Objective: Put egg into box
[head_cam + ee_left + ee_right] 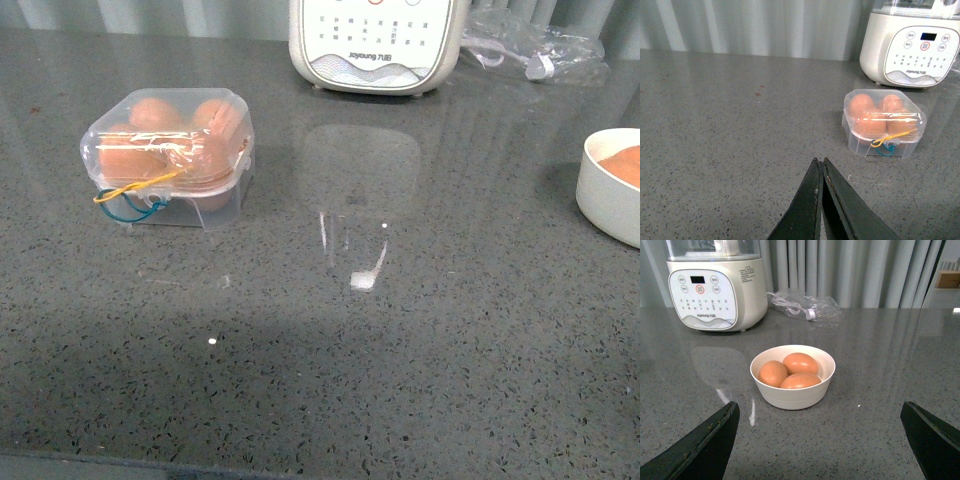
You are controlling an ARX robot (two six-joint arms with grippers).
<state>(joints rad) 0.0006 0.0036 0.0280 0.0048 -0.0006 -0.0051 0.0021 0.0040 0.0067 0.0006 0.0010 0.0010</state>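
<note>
- Box (168, 160) sat on the grey speckled surface (400, 360), on the left side in the front view, lid down.
- Orange-brown eggs showed through the clear domed lid; left wrist view showed four of them, one per cell.
- Yellow and teal bands (132, 197) hung at the box's front edge, facing the robot.
- White appliance (375, 45) with a button panel stood behind the box, further back and towards the centre, apart from it.
- Clear plastic bag (535, 45) holding a cable lay just beside the appliance, on its right.
- White bowl (792, 395) sat at the right edge of the front view, well apart from the box.
- Bowl held three brown eggs; the egg (800, 363) at the back was touching the other two (772, 373).
- No arm or claw in the front view.
- Left claw (820, 172): fingers pressed together, holding nothing, tips over bare surface and pointing roughly at the box, clear of it.
- Right claw (820, 440): fingers spread wide apart, holding nothing, the bowl framed between them further out, no contact.
- Appliance reflection and light glints showed on the surface between box and bowl.
</note>
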